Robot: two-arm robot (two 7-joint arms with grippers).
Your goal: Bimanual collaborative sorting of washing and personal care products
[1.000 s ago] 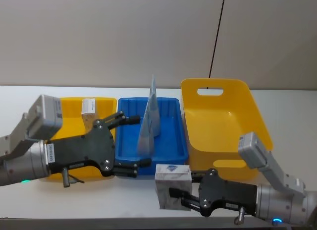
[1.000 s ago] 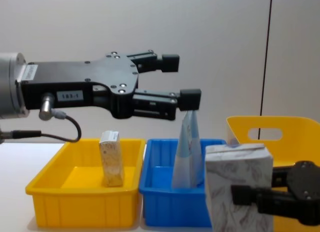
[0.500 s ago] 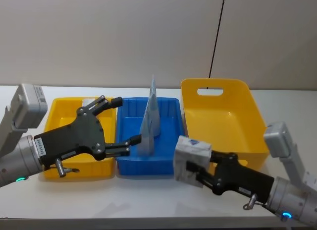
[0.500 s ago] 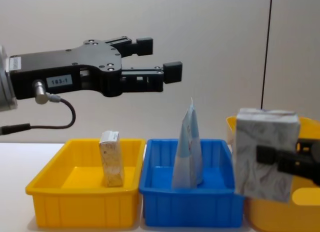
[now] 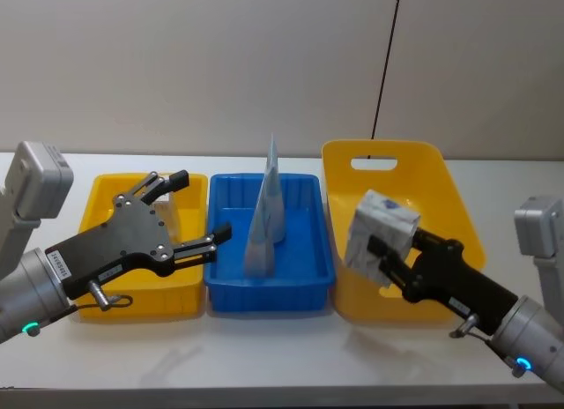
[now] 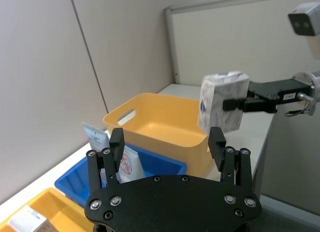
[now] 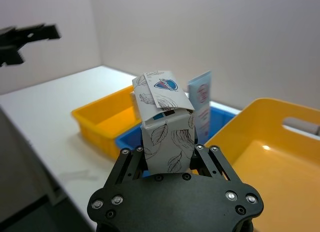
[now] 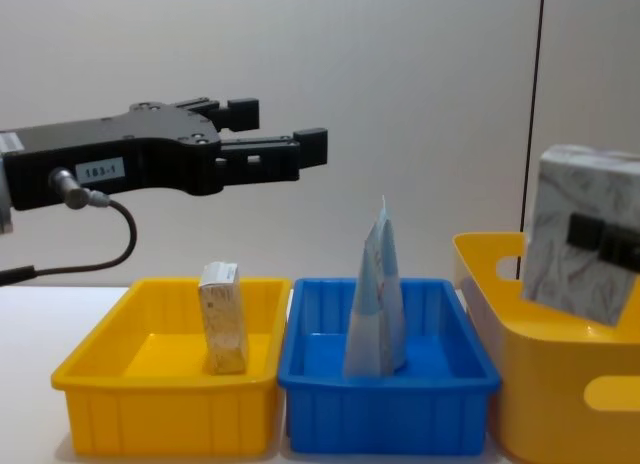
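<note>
My right gripper (image 5: 388, 249) is shut on the grey-white leaf-patterned box (image 5: 381, 228), holding it tilted over the front left part of the tall yellow bin (image 5: 405, 175). The box (image 8: 585, 234) hangs above that bin's rim. Standing upright in the blue bin (image 5: 304, 281) are a pale blue tapered tube (image 5: 267, 211) and a white tube with a red logo (image 7: 201, 104). A small tan carton (image 8: 224, 317) stands in the low yellow tray (image 8: 160, 414). Over that tray my left gripper (image 5: 201, 206) hovers open, holding nothing.
The three bins stand side by side on the white table (image 5: 264, 356), close to a grey wall. A dark seam (image 5: 388, 56) runs down the wall behind the tall bin. Bare table lies in front of the bins.
My right gripper has carried the box up and to the right, from the table's front edge to over the tall yellow bin. My left gripper has drawn back leftward, still open.
</note>
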